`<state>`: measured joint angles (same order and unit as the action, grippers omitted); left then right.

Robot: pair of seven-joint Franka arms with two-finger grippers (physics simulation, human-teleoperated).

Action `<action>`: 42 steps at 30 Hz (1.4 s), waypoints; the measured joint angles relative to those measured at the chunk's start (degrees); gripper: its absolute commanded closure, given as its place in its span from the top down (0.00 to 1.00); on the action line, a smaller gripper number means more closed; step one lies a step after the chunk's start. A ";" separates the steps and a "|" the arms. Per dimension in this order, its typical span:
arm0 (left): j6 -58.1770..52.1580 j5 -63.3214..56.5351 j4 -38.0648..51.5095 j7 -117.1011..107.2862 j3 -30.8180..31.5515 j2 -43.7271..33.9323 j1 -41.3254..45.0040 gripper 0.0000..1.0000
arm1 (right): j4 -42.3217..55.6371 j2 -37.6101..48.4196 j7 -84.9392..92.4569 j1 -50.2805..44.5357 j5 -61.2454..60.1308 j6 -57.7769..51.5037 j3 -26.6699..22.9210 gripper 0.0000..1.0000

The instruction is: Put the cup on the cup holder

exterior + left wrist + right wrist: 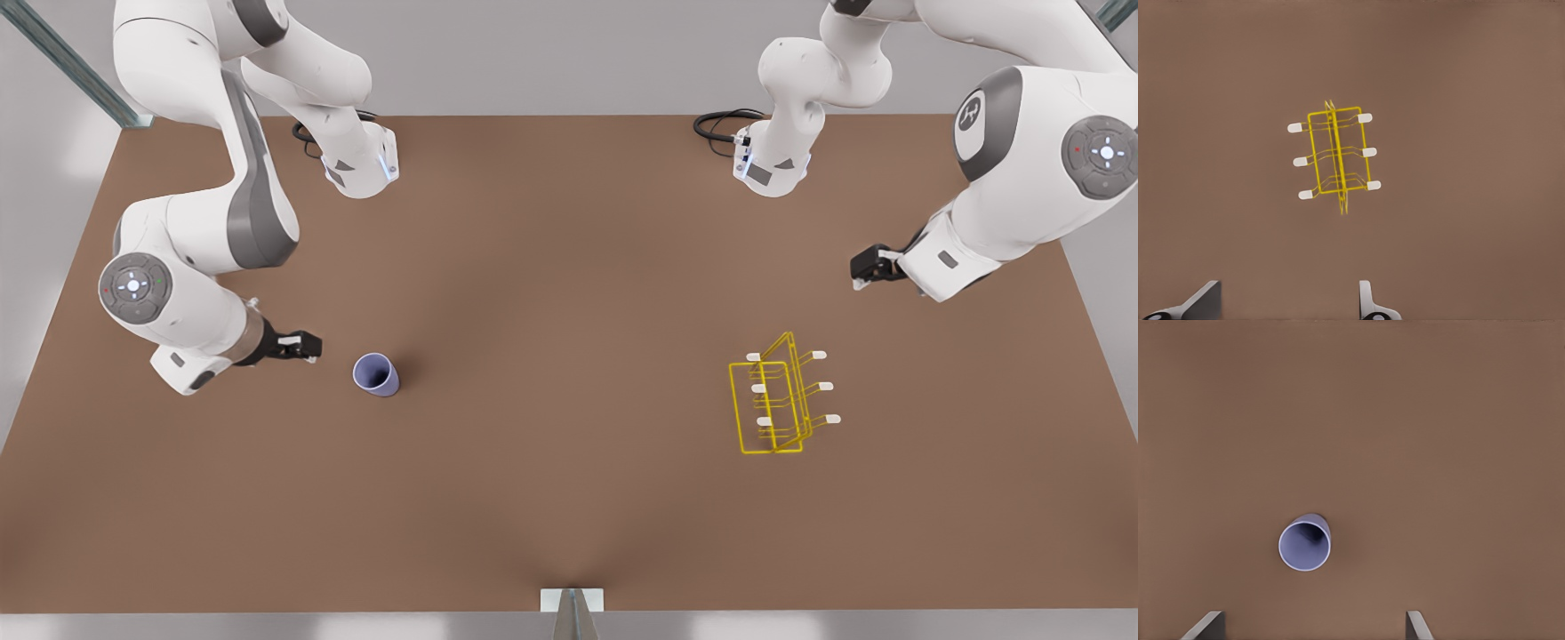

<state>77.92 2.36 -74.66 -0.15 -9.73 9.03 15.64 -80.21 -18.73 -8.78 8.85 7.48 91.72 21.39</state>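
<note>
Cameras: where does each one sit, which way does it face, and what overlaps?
Front view: high above the table, looking down; both arms, cup and cup holder show.
Left wrist view: on the left gripper, facing down at the holder; two open fingertips show.
Right wrist view: on the right gripper, facing down into the upright cup; two open fingertips show.
Shared: front and left wrist see the holder; front and right wrist see the cup.

In the left wrist view the left gripper (1288,303) is cut by the picture's edge, so only the tips of two fingers (1201,301) are seen, standing wide apart. The right gripper (1315,627) is cut the same way in the right wrist view, fingertips (1205,625) also apart. In the front view the upper parts of both arms pass out of the picture.
</note>
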 measured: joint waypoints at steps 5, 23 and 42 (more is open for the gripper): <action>1.22 -0.10 -0.07 0.21 0.00 0.00 -0.06 1.00 | -0.61 -1.93 -0.78 -3.51 -0.93 0.52 0.11 1.00; 0.84 -0.13 -0.08 0.61 0.00 -0.01 0.00 1.00 | -35.23 4.17 -4.35 -2.10 -6.55 28.71 2.22 1.00; 0.04 -0.13 -0.08 0.73 0.00 -0.09 0.00 1.00 | -41.71 0.72 -6.96 -2.41 -6.38 47.65 2.24 1.00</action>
<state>77.96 2.23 -74.73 0.58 -9.73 8.94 15.65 -121.91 -18.01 -15.74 6.44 1.10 139.37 23.63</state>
